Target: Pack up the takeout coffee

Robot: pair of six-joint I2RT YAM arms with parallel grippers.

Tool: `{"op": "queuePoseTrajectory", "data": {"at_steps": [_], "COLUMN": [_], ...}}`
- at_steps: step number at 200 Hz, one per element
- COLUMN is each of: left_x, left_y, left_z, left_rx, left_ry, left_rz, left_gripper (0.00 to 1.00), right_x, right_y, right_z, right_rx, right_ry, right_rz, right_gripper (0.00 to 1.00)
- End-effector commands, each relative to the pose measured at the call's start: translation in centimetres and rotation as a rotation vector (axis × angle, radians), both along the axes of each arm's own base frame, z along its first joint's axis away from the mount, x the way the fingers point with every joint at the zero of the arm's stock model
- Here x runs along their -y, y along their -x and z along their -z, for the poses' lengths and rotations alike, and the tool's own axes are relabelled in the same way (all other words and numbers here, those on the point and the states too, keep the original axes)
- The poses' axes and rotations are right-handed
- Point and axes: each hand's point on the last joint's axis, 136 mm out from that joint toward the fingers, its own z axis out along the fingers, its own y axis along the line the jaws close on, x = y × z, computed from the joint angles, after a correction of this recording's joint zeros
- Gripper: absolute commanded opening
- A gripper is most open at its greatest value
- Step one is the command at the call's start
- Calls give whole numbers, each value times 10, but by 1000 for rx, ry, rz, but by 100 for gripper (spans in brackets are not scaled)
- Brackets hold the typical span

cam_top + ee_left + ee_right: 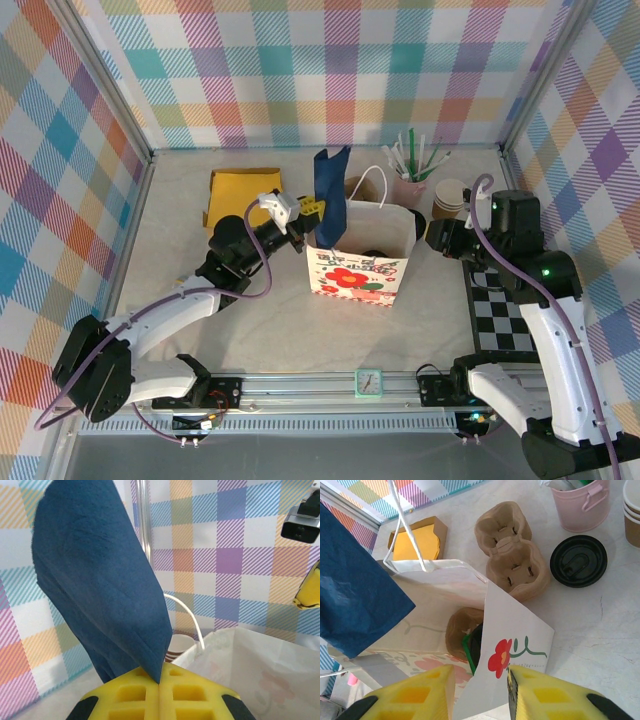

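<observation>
A white flowered paper bag (360, 275) stands open mid-table. Inside it the takeout coffee (482, 642) shows as a black lid beside a brown shape and a green straw, mostly hidden by the bag's wall. My left gripper (160, 680) is shut on the lower corner of a dark blue napkin (100, 580), which it holds upright over the bag's left rim (332, 195). My right gripper (480, 672) is at the bag's right side, its fingers part open by the flared side panel with the red flower (520, 645).
Behind the bag lie a brown moulded cup tray (512, 555), a loose black lid (578, 561), a pink bucket of straws (582, 502) and stacked lidless cups (632, 515). A box of yellow napkins (243, 195) sits back left, a checkered mat (505, 310) front right.
</observation>
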Motion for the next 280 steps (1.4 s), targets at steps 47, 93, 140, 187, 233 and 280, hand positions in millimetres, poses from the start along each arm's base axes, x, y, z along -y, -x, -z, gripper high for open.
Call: {"op": "queuePoseTrajectory", "data": {"at_steps": [47,93,140,187,233,280], "left_x": [2,-1,-7,-9,-14,-13], "left_y": [-1,-6,0,11,14,14], "left_z": [-27,-22,-17,-9,-5,-3], "left_rx": [166,189,178,138,121,108], "left_ry": [0,-17,18,5,8,1], "left_rz": [-31,-67,-79,-66,-84,-83], "left_gripper": [0,0,0,4,8,16], "right_x": [-5,-4,-3,-5,-5,-4], "right_y": [-2,-1,0,-1,1,2], "right_z": [-2,1,2,3,2,2], "right_rx": [17,15,16,17,20,20], "right_ry": [-35,-34,-28,-39,-39,-38], "right_rz": [-13,-11,-10,-15,-15,-15], "right_gripper": [35,35,35,35,35,35]}}
